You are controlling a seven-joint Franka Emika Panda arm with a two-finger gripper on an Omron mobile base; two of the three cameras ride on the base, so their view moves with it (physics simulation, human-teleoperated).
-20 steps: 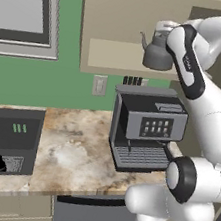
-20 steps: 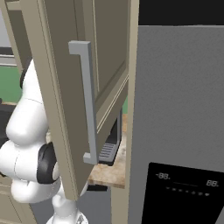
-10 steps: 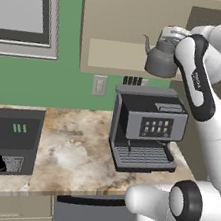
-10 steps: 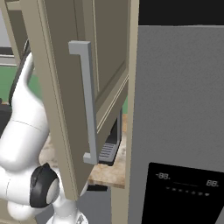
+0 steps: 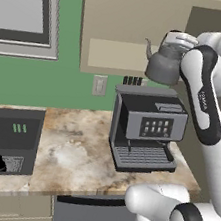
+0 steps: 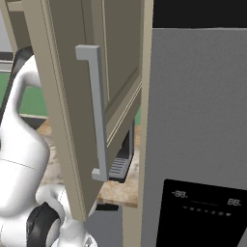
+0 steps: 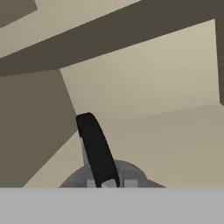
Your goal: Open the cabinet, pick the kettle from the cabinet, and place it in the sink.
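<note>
Countertop (image 5: pixel 70 152) of mottled tan stone spans the left base view, and at nine o'clock a dark sink with a drain is set into it. A window frame (image 5: pixel 46 16) hangs above it at eleven o'clock, and a pale wall outlet (image 5: pixel 100 85) shows at the picture's middle, just left of the coffee machine (image 5: pixel 147 128), a boxy grey unit standing on the counter directly under the kettle (image 5: pixel 164 65). The kettle hangs in the air at one o'clock, spout pointing to nine o'clock, in front of the cabinet (image 5: pixel 135 30) and above the coffee machine with a gap between them. The gripper (image 5: pixel 178 41) sits on top of the kettle, its narrow fingers closed on the kettle's arched handle, with the white arm bending down at three o'clock. In the right base view the cabinet's door (image 6: pixel 72 106) stands swung open at the centre, its long grey bar handle (image 6: pixel 96 113) upright, and it hides the kettle from this side; a tall grey refrigerator (image 6: pixel 198 135) with a dark display panel is at three o'clock. In the hand view the black handle (image 7: pixel 96 148) rises from the grey kettle lid at six o'clock, with the beige cabinet interior (image 7: pixel 144 87) beyond.
</note>
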